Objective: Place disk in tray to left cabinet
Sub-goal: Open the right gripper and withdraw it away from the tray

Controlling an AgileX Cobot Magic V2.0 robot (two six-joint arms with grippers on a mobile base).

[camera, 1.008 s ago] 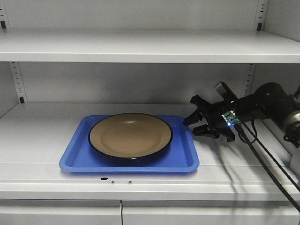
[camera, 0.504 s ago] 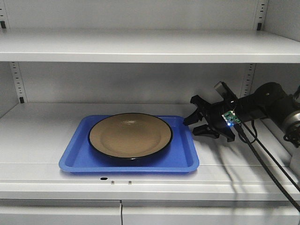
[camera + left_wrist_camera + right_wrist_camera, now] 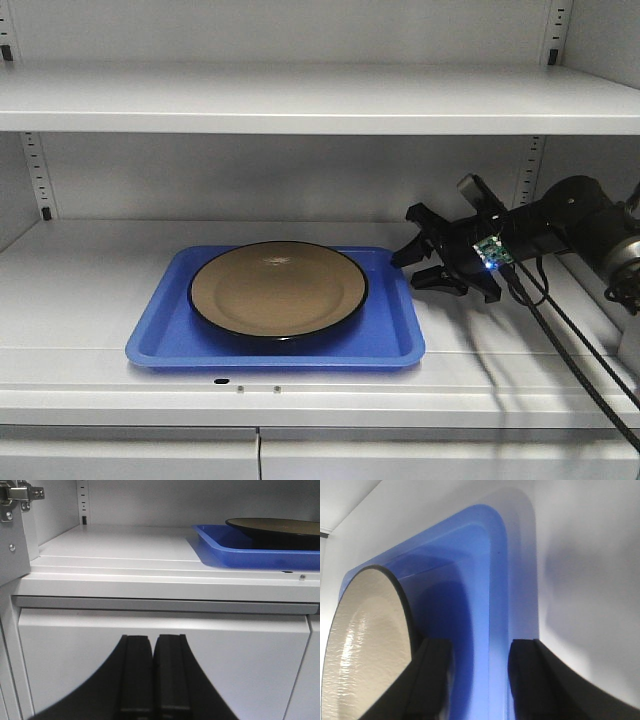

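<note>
Front view: the disk (image 3: pixel 278 290) lies flat in the tray (image 3: pixel 160 340), which sits on the middle shelf of the cabinet (image 3: pixel 300 100), near the front edge. The right arm (image 3: pixel 560 225) reaches in from the right, roughly level, low over the shelf. The right gripper (image 3: pixel 412 262) points left at the tray's right rim, just beside it and apart from the disk; its jaws stand apart, one above the other, holding nothing. A small blue light (image 3: pixel 487 262) glows on the wrist, and cables (image 3: pixel 570 350) hang down to the right.

Left wrist view: the left gripper (image 3: pixel 152 677) hangs below the shelf, in front of the doors (image 3: pixel 160 655), fingers pressed together with nothing between them. The tray and disk show on the shelf at upper right.

Right wrist view: the right gripper's fingers (image 3: pixel 437 672) are spread, and the tray's rim lies in the gap between them. The disk's edge is near the left finger; whether they touch cannot be told.
</note>
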